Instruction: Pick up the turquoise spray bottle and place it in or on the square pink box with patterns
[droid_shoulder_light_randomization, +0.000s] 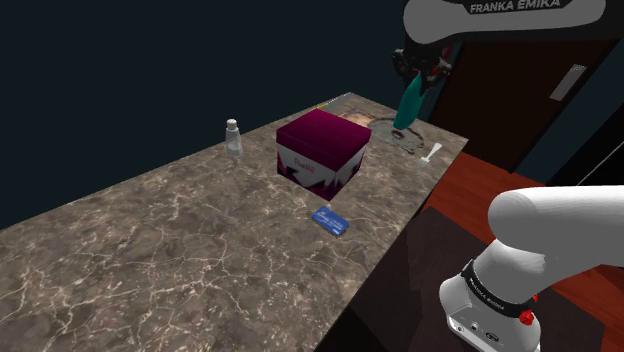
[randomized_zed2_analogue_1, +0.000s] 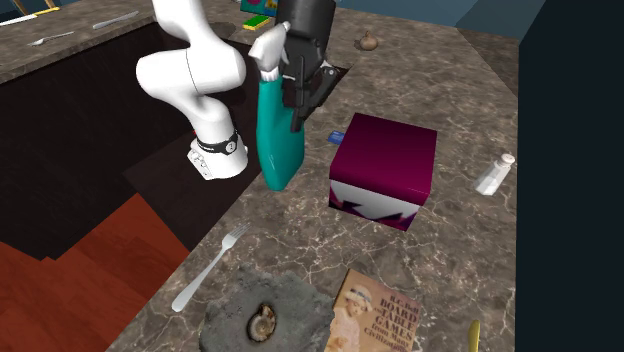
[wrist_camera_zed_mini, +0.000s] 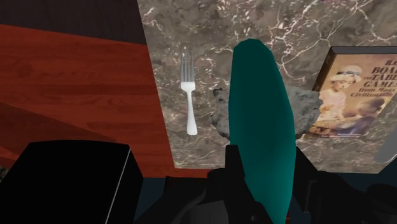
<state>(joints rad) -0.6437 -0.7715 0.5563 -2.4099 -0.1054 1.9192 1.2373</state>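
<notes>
The white, dark-jointed Franka arm (randomized_zed2_analogue_1: 185, 70) arches over, its all-black two-finger gripper (randomized_zed2_analogue_1: 300, 105) pointing down beside the magenta square box (randomized_zed2_analogue_1: 385, 150), fingers clasping the top of a teal spray bottle (randomized_zed2_analogue_1: 278, 145).

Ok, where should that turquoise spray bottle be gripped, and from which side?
Near the top, below its white head, coming down from above, as the gripper holds it. The spray bottle is tall and slim, so closing across its upper part lets the body hang below.

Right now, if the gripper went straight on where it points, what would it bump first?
Probably the grey stone slab beside the book. The gripper is shut on the teal spray bottle, so the bottle's end would touch first; depth is unclear.
</notes>
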